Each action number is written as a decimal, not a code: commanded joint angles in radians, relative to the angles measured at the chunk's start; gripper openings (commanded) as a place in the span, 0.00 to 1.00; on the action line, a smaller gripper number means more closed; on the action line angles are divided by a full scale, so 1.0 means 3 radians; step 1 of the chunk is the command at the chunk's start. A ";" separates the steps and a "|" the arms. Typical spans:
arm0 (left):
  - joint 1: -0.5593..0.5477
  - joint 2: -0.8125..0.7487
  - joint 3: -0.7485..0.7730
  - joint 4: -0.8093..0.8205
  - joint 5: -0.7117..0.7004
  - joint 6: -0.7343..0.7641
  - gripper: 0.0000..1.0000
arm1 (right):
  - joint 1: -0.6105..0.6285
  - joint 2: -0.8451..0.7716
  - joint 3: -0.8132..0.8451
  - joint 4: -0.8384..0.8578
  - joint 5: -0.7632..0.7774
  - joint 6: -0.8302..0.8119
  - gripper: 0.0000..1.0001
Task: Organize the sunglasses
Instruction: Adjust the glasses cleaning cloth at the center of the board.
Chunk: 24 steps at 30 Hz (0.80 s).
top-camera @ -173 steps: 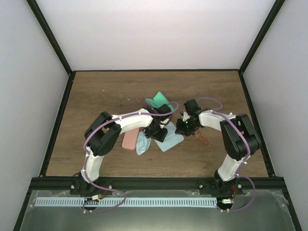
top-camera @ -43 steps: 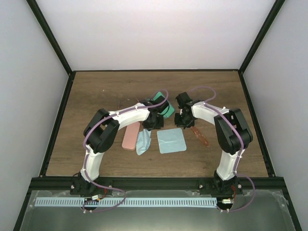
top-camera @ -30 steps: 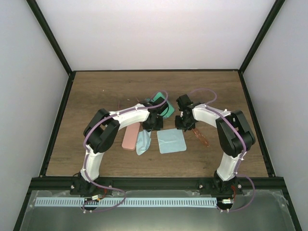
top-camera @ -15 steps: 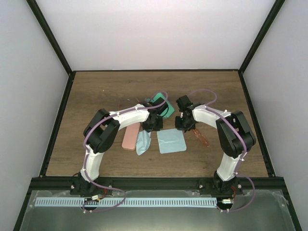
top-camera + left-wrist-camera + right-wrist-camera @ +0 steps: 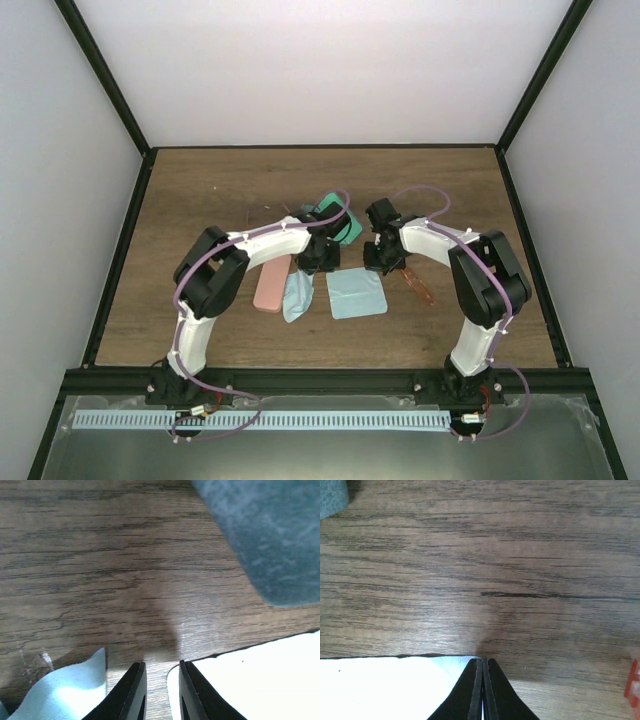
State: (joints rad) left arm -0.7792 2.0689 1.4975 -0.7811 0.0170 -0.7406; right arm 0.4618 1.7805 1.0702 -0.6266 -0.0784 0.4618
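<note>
— Entry one: what has changed?
— Flat cloth (image 5: pixel 357 293): rumpled and skewed under both arms some seconds back, now spread square on the table (image 5: pixel 200 190), lower centre of the top view. Right gripper (image 5: pixel 480 661): now at the cloth's upper right corner and closed. Left gripper (image 5: pixel 161 664): position changed, at the upper left corner.
— Bearing on the task?
— Judged preparatory. The cloth looks laid out as a resting place or a wipe, and no pair has been handled yet. Sunglasses (image 5: pixel 418 285): orange-red pair, lying on the table just right of the flat cloth and of the right gripper, untouched. A red sliver of them shows at the right edge of the right wrist view.
— Entry two: grippers?
— Right: jaws pressed fully together, tips at the cloth's corner edge. Whether a fold is nipped between them cannot be told. Left: a narrow gap with bare wood showing through it, the cloth's corner just beside one finger, nothing held.
— Other stock?
— Crumpled cloth (image 5: pixel 296 298) and pink case (image 5: pixel 270 283), left of the flat cloth. Teal case (image 5: pixel 343 225), above it, between the arms.
</note>
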 commanded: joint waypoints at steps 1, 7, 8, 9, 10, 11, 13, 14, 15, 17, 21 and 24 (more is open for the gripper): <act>-0.0044 -0.0058 0.0073 0.0111 0.0094 0.0056 0.20 | 0.0051 -0.0001 0.0028 -0.0075 -0.0035 0.0023 0.01; -0.0101 0.0049 0.0142 0.0051 0.0148 0.0066 0.27 | 0.0052 0.0022 0.0030 -0.0074 -0.0065 0.0031 0.01; -0.0104 0.0055 0.0142 0.0049 0.0148 0.0057 0.27 | 0.0051 0.0022 0.0028 -0.0074 -0.0063 0.0031 0.01; -0.0111 0.0065 0.0142 0.0047 0.0148 0.0057 0.27 | 0.0051 0.0021 0.0027 -0.0074 -0.0064 0.0031 0.01; -0.0113 0.0074 0.0141 0.0040 0.0152 0.0049 0.27 | 0.0052 0.0025 0.0027 -0.0078 -0.0061 0.0032 0.01; -0.0113 0.0088 0.0146 0.0031 0.0153 0.0049 0.27 | 0.0050 0.0027 0.0027 -0.0075 -0.0060 0.0028 0.01; -0.0113 0.0107 0.0152 0.0003 0.0145 0.0039 0.26 | 0.0051 0.0024 0.0024 -0.0078 -0.0061 0.0026 0.01; -0.0113 0.0122 0.0152 -0.0023 0.0132 0.0032 0.27 | 0.0051 0.0025 0.0022 -0.0077 -0.0064 0.0026 0.01; -0.0112 0.0132 0.0157 -0.0052 0.0110 0.0026 0.27 | 0.0051 0.0027 0.0022 -0.0074 -0.0066 0.0028 0.01; -0.0112 0.0139 0.0153 -0.0087 0.0072 0.0020 0.27 | 0.0051 0.0032 0.0022 -0.0075 -0.0068 0.0029 0.01; -0.0113 0.0145 0.0153 -0.0154 -0.0016 0.0023 0.27 | 0.0051 0.0035 0.0022 -0.0069 -0.0073 0.0023 0.01; -0.0112 0.0158 0.0142 -0.0134 0.0010 0.0039 0.27 | 0.0051 0.0038 0.0017 -0.0062 -0.0081 0.0026 0.01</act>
State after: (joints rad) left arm -0.8116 2.0933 1.5196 -0.8066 0.0322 -0.7292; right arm 0.4618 1.7805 1.0702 -0.6266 -0.0868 0.4644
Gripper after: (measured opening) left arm 0.271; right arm 0.010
